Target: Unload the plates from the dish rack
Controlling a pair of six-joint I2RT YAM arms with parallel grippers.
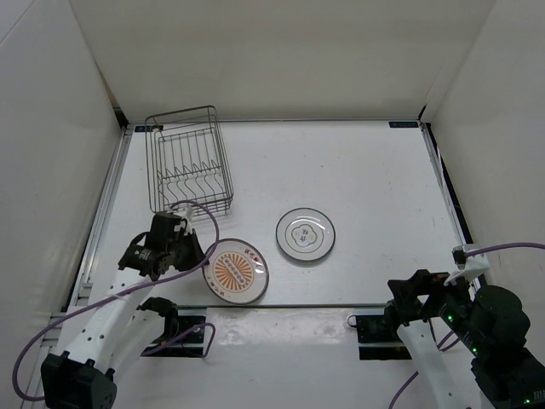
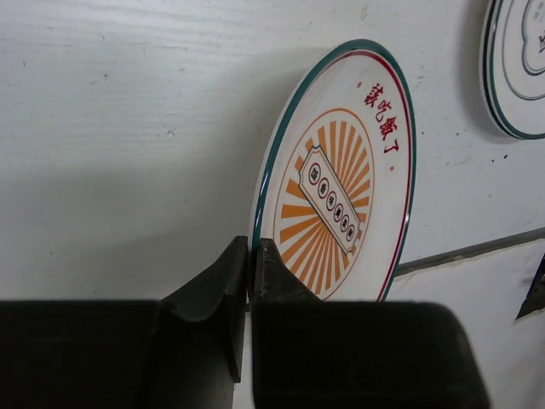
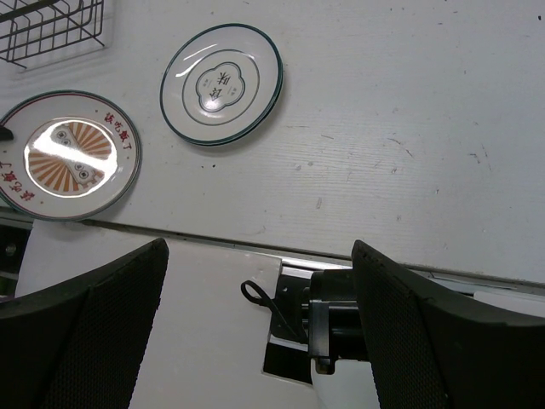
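Orange-sunburst round white plate (image 1: 236, 271) at table's (image 1: 366, 170) near edge, rim pinched by left gripper (image 2: 252, 260): tug could drop it; right gripper (image 3: 260, 247) gapes empty.

- White table (image 1: 375, 179), matte, its near half flecked with small scuffs (image 3: 318, 203).
- Plain white panels enclose the table: back wall (image 1: 281, 60) beyond its far edge, left wall (image 1: 43, 153) and right wall (image 1: 511, 128) at its sides.
- Metal rail (image 1: 104, 213) runs along the table's left edge.
- Thin dark seam (image 1: 324, 305) crosses the table close to its near edge.
- Small dark label (image 1: 403, 124), unreadable, at the table's far right corner.
- Small black loop (image 3: 252, 292), possibly a cable tie, at the table's near edge.
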